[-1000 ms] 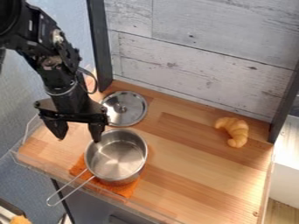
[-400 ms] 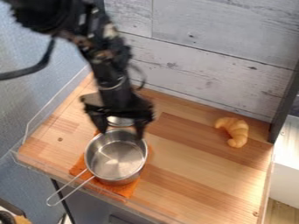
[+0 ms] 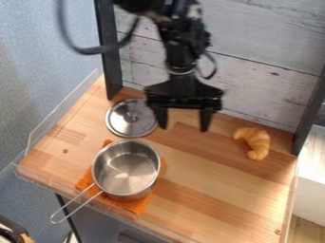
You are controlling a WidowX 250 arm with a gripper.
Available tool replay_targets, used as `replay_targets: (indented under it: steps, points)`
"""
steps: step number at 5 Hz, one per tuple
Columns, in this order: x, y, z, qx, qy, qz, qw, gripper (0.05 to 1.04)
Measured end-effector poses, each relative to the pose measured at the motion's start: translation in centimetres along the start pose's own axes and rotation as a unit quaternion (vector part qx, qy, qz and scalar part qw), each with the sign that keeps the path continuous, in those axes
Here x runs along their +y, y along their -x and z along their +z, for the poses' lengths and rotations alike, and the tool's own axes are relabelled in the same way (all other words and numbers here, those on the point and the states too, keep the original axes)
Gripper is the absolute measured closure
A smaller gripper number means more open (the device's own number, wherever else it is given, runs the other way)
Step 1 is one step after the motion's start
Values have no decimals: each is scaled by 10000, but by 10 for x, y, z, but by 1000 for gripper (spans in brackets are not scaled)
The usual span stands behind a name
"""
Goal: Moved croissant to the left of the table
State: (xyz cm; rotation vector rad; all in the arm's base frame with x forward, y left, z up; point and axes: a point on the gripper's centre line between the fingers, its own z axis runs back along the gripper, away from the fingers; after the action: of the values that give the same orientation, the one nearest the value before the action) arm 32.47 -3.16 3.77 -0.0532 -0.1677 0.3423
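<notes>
Gripper farther right — room between it and croissant (near table's edge)

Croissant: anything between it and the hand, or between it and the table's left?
Nothing visible between the hand and croissant. Leftward, the saucepan on orange cloth and the metal lid behind it could block a low path.

1. Bright light falls over the bench, strongest toward its right edge.
2. Pale glare lies on the white surface at right.
3. Glints mark the metal pot and lid.
4. The black arm shows mostly dark.
</notes>
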Motion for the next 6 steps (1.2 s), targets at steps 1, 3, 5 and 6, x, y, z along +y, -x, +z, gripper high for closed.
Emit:
replay_targets:
  steps: [1,3,5,6]
  points:
    - [-24,-12,-11,108,177,244,9995,83]
    - [-70,-18,-37,215,311,361,9986,83]
    - [-100,-25,-66,307,258,261,9989,83]
    - [-111,-30,-82,379,193,236,9988,83]
